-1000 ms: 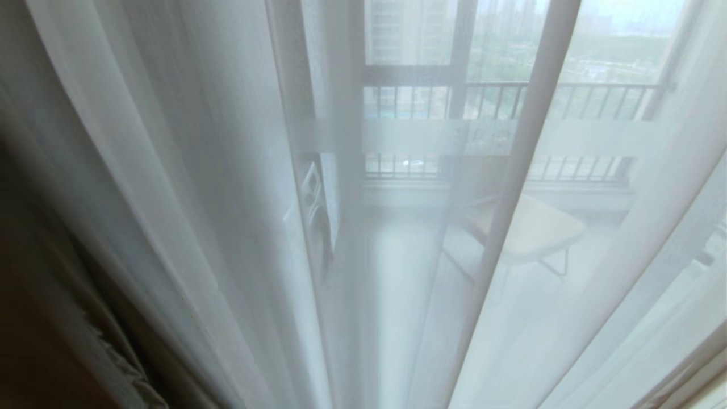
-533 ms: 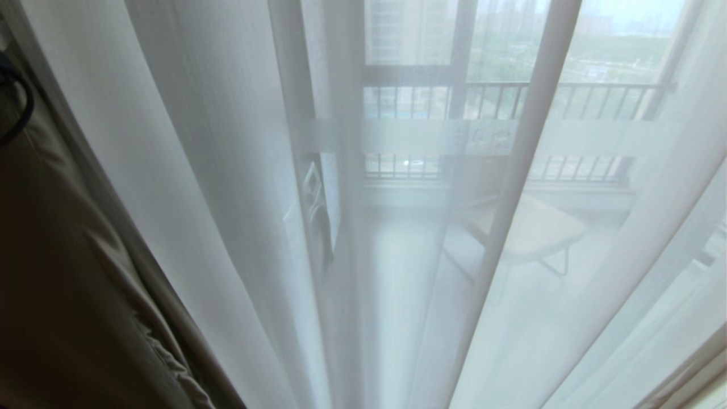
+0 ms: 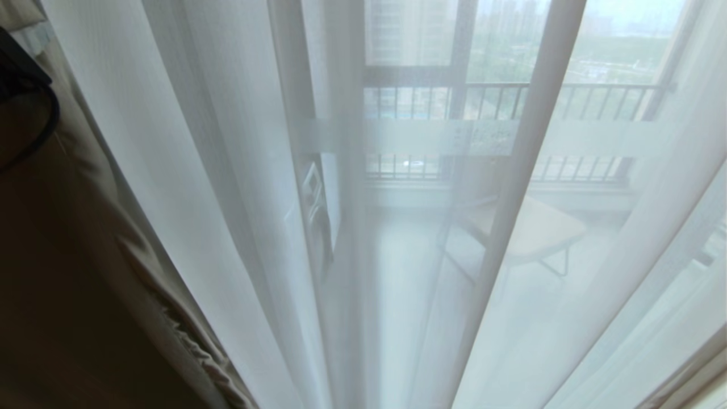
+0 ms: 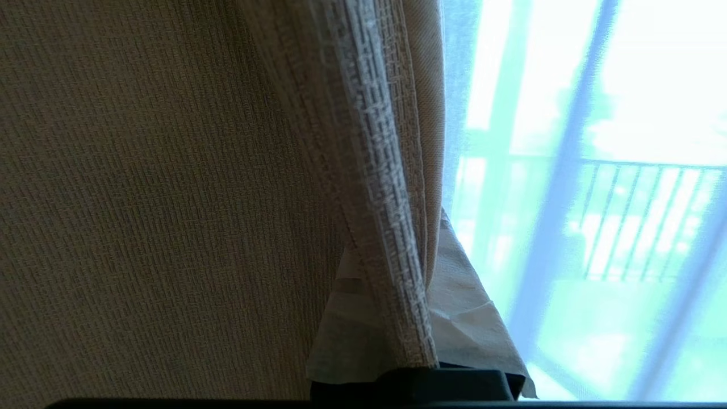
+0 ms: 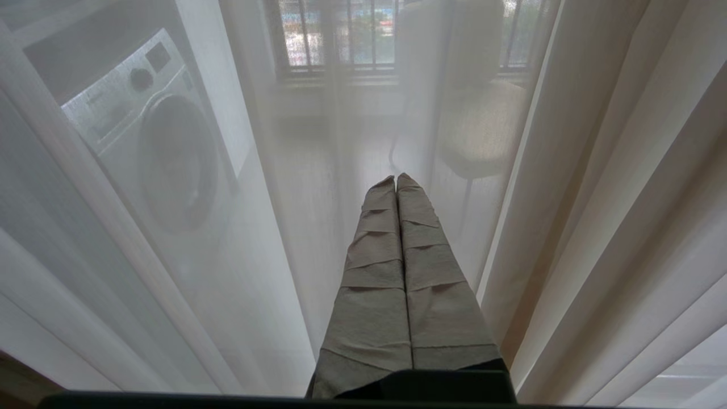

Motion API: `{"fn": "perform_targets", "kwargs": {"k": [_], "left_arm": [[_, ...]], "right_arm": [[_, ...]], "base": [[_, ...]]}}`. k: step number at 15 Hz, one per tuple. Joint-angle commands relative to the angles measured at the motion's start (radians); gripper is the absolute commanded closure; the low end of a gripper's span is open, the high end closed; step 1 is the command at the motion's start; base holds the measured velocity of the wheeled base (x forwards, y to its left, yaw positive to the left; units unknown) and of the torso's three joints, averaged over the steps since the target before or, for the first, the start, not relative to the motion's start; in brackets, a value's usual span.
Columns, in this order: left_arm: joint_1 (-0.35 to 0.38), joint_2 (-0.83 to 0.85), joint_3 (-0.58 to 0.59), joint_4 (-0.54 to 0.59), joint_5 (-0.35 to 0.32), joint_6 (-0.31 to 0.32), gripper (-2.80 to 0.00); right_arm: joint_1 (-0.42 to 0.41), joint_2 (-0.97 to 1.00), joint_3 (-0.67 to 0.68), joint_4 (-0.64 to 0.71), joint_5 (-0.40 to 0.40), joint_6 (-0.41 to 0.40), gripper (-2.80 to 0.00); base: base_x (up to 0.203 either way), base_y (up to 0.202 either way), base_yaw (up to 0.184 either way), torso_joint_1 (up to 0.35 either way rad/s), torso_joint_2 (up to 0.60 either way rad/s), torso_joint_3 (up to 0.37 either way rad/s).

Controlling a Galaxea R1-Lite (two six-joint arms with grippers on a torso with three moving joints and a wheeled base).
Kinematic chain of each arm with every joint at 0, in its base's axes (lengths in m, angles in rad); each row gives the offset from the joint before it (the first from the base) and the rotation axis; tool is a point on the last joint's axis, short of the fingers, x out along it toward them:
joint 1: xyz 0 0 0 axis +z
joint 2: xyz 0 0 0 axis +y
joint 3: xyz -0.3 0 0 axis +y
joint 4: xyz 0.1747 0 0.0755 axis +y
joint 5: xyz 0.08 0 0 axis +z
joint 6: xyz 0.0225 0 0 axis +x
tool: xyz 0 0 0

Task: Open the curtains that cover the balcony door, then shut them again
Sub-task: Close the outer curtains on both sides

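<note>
Curtains: your left gripper is clamped on the beige drape's hem, closing step; pull across the sheer layer. Right gripper is closed, empty.

No text, label or number can be read in any view.

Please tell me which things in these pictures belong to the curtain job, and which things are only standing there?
Job:
thick beige curtain, clamped by the left gripper
sheer white curtain
balcony door

Only standing there:
washing machine
chair
railing
right gripper, shut, idle
</note>
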Motion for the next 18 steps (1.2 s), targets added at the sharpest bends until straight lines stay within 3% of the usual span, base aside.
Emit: {"fn": "perform_targets", "kwargs": {"k": [1, 18], "left_arm": [[-0.029, 0.002, 0.002, -0.001, -0.002, 0.0, 0.0], [-0.183, -0.021, 0.042, -0.001, 0.01, 0.006, 0.0]], "right_arm": [[0.0, 0.0, 0.0, 0.0, 0.0, 0.0, 0.0], [0.0, 0.0, 0.0, 0.0, 0.0, 0.0, 0.0]], "base": [[0.0, 0.0, 0.0, 0.0, 0.0, 0.0], [0.0, 0.0, 0.0, 0.0, 0.0, 0.0]]}}
